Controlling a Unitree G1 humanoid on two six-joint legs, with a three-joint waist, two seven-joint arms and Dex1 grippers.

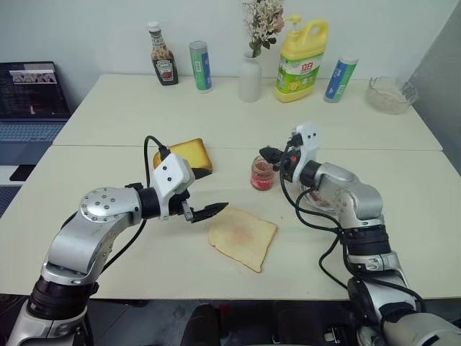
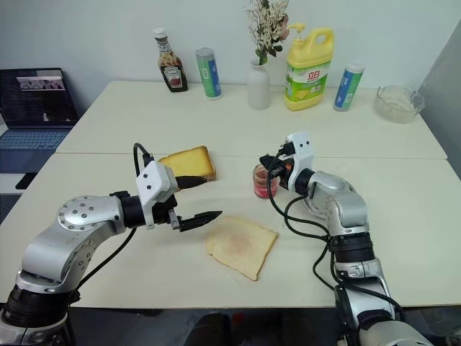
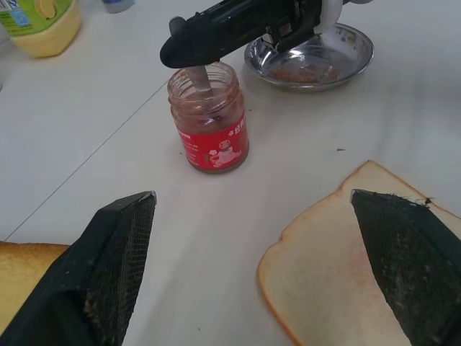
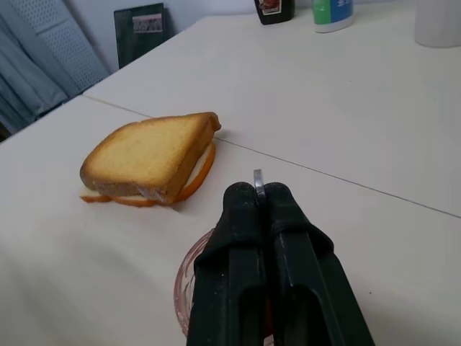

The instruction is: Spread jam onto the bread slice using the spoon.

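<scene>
- Two grippers are working in the head views: the right gripper [image 1: 271,153] is clamping the spoon [image 3: 199,81] and dipping it into the jam [image 1: 262,174]; judged step: loading jam.
- Left wrist view: the left gripper [image 3: 252,238] is hovering wide open, the bread slice [image 3: 338,267] lying under one finger.
- Right wrist view: the jar is sitting directly beneath the closed fingers; next, the loaded spoon likely needs carrying to the slice.

Two cream tables [image 1: 144,115] stand pushed together, seam running left to right. On the near one lie the bread slice [image 1: 243,236], the jam jar [image 1: 262,174], a toasted bread chunk [image 1: 191,153] and a steel dish [image 3: 311,59]. Along the far edge: ketchup bottle [image 1: 163,63], two cans, white vase [image 1: 250,76], yellow detergent jug [image 1: 301,59], glass bowl [image 1: 391,94].
</scene>
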